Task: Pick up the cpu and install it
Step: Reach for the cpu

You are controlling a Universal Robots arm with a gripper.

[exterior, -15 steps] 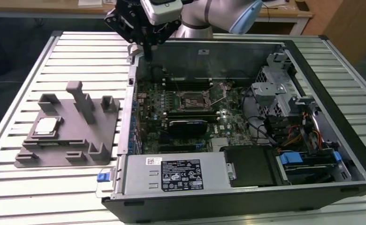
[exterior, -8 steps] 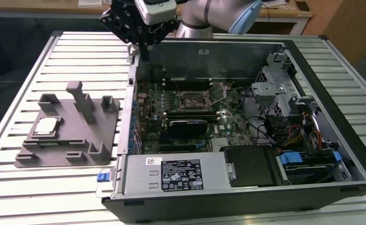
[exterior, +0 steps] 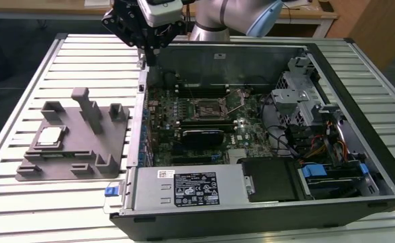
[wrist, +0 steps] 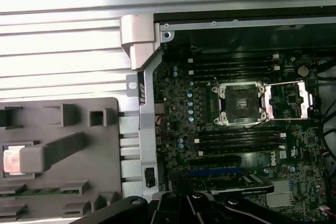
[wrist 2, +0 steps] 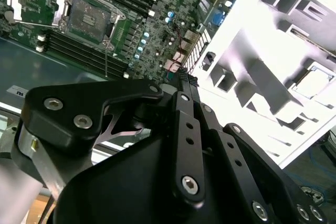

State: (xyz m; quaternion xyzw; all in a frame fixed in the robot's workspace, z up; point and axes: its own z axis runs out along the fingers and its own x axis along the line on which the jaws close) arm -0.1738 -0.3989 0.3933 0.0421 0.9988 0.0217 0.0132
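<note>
My black two-finger gripper looks pinched shut on nothing, hanging high over the far corner of the open black computer case. The cpu, a small flat square chip with a shiny silver top, sits in its pocket on the grey plastic fixture block, well apart from the gripper, off toward the exterior view's left and nearer that camera. It's square, so no long axis to worry about. The black motherboard socket with its metal frame looks open and empty.
</note>
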